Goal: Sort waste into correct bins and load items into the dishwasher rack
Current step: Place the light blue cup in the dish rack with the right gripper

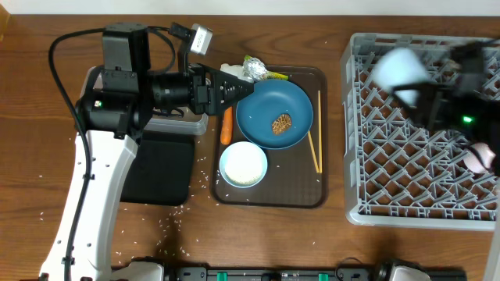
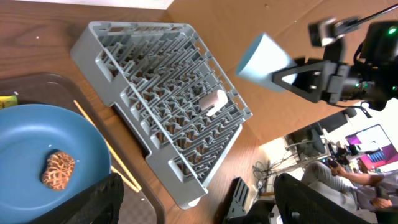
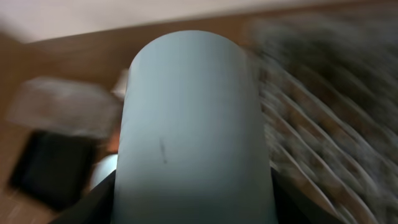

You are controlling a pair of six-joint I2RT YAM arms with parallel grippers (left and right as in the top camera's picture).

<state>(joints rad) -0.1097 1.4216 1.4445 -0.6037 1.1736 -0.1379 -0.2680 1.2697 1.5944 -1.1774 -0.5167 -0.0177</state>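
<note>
White rice grains (image 1: 178, 222): scattered loose on the wooden table (image 1: 258, 242) near its front edge, in front of the black tray.
Black tray (image 1: 160, 172): flat on the table just beside the brown serving tray (image 1: 273, 197), partly under the left arm.
White bowl (image 1: 243, 165): upright in the serving tray's near part, right up against the plate.
Orange carrot (image 1: 226, 125): lying on the serving tray between the plate and the tray's tub-side edge.
Dark blue plate (image 1: 262, 109): in the middle of the serving tray, with the brown food lump (image 1: 281, 123) on it.
Wooden chopsticks (image 1: 316, 133): a pair lying along the serving tray's rack-side edge, beside the plate.
Left gripper (image 2: 200, 200): over the plate's tub-side rim, with its fingers (image 2: 102, 199) spread wide and nothing between them.
Clear tub (image 1: 195, 123): behind the black tray, mostly hidden beneath the left arm.
Yellow-green wrapper (image 1: 258, 70): at the serving tray's far edge, with the white tissue (image 1: 229, 69) beside it, partly hidden.
Grey rack (image 1: 406, 156): on the table near the serving tray.
Pink cup (image 2: 213, 101): lying on its side among the rack's pegs.
Right gripper (image 2: 286, 70): closed around the small blue cup (image 2: 264, 59), which it holds in the air above the rack's far part; the view is blurred.
</note>
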